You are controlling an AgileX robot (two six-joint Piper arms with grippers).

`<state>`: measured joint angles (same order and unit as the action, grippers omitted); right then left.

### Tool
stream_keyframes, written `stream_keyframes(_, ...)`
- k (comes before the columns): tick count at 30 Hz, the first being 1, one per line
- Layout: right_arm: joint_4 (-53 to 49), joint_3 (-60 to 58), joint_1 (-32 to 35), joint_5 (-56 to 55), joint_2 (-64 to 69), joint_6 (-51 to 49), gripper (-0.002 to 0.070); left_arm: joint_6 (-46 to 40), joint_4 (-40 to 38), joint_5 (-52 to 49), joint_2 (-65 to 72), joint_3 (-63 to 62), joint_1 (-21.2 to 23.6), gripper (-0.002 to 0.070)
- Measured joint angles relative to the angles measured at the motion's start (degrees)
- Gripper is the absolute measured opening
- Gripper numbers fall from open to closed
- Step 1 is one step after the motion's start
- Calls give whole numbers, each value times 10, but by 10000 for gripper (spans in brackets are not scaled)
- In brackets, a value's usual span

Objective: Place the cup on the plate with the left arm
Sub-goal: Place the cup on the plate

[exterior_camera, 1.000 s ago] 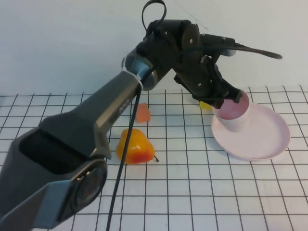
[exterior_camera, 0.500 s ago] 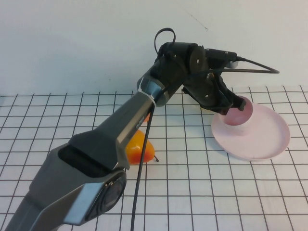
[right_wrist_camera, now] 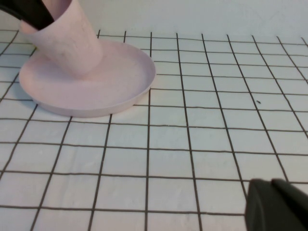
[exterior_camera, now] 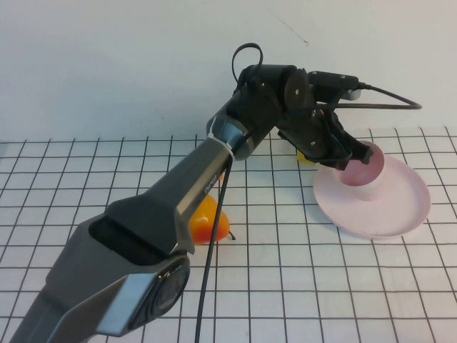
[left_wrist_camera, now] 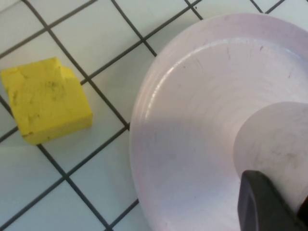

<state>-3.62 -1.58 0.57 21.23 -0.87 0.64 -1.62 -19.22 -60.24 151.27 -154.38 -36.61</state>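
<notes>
The pale pink cup (exterior_camera: pixel 363 174) stands tilted on the left part of the pale pink plate (exterior_camera: pixel 389 204). My left gripper (exterior_camera: pixel 351 155) is shut on the cup's rim, one finger inside and one outside. In the left wrist view one black finger (left_wrist_camera: pixel 262 202) lies against the cup (left_wrist_camera: pixel 279 139) above the plate (left_wrist_camera: pixel 192 120). The right wrist view shows the cup (right_wrist_camera: pixel 67 38) leaning on the plate (right_wrist_camera: pixel 106 82) from the side. My right gripper (right_wrist_camera: pixel 278 204) is shut and empty, low over the table to the right of the plate, out of the high view.
A yellow block (exterior_camera: pixel 305 156) lies just behind the plate's left edge; it also shows in the left wrist view (left_wrist_camera: pixel 45 98). An orange-yellow pear (exterior_camera: pixel 208 221) lies to the left, partly behind the left arm. The white gridded table (exterior_camera: pixel 321 286) stretches to the front.
The left gripper carried the cup a little to the right and down. The cup's base now rests on the plate, further in from the left rim.
</notes>
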Motion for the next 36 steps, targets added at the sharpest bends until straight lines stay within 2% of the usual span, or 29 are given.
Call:
stream_keyframes(10,0,0,0,0,0,0,-2,0,-8,-4,16,-1,-1,9)
stream_keyframes(13,0,0,0,0,0,0,-2,0,-6,-4,16,-1,-1,37)
stream_keyframes(15,0,0,0,0,0,0,-2,0,-6,-3,16,-1,-1,91)
stream_keyframes(21,0,0,0,0,0,0,-2,-29,-33,11,16,-4,-1,377)
stream_keyframes(23,0,0,0,0,0,0,-2,-38,-48,14,16,-7,-1,420)
stream_keyframes(27,0,0,0,0,0,0,-2,-43,-47,14,16,-34,-1,441)
stream_keyframes(32,0,0,0,0,0,0,-2,-38,-4,-11,17,-109,-1,444)
stream_keyframes(34,0,0,0,0,0,0,-2,-21,23,-26,9,-128,-2,432)
stream_keyframes(36,0,0,0,0,0,0,-2,0,52,-43,-9,-132,-2,389)
